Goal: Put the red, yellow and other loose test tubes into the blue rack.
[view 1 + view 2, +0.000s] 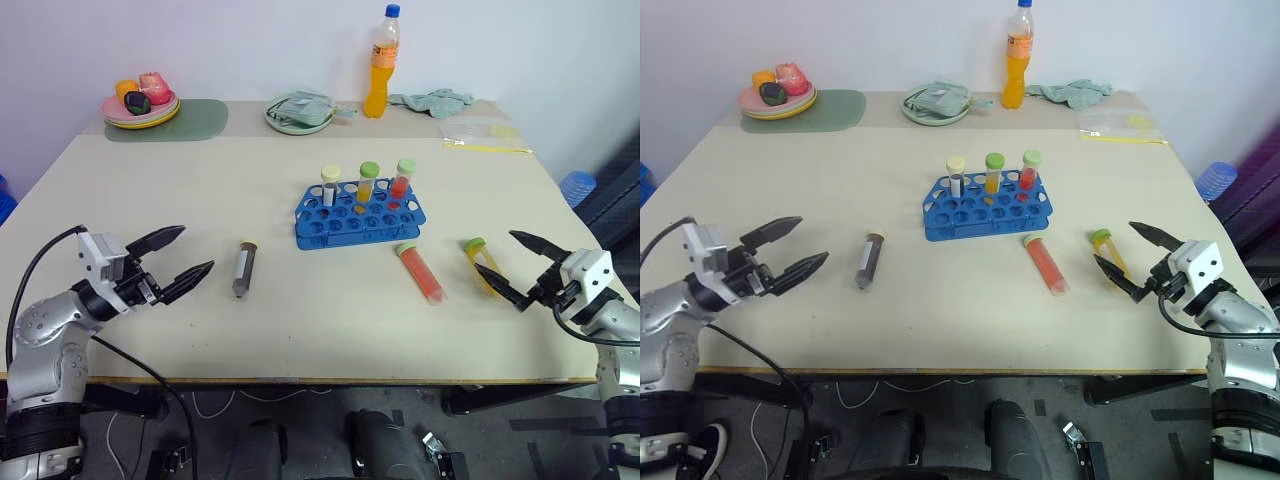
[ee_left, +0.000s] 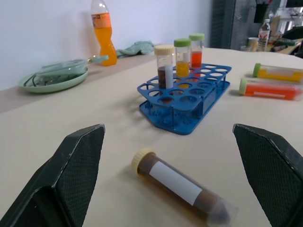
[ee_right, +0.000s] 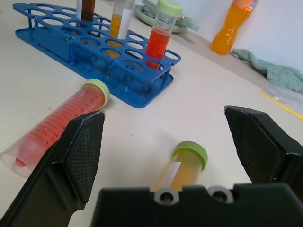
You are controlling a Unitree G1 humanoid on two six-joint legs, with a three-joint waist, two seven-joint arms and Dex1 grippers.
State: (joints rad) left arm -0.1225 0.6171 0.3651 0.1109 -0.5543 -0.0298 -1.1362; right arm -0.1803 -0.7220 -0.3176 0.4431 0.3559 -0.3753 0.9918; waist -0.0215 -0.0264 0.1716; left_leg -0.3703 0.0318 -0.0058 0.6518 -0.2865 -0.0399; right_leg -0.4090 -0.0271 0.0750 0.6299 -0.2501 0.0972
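Note:
The blue rack [image 1: 360, 214] stands at mid-table with three capped tubes upright in its back row. Three loose test tubes lie flat on the table. A grey one with a cream cap [image 1: 244, 267] is left of the rack. The red one with a green cap [image 1: 421, 273] is in front of the rack's right end. The yellow one with a green cap [image 1: 481, 264] lies just right of the red. My left gripper [image 1: 197, 248] is open and empty, a short way left of the grey tube. My right gripper [image 1: 495, 252] is open, its fingers either side of the yellow tube [image 3: 187, 165], not closed on it.
At the table's back stand an orange drink bottle [image 1: 382, 62], a green plate [image 1: 298, 113] with a cloth on it, stacked plates with toy fruit [image 1: 140, 104] on a green mat, a teal cloth [image 1: 432, 100] and a clear bag [image 1: 480, 130].

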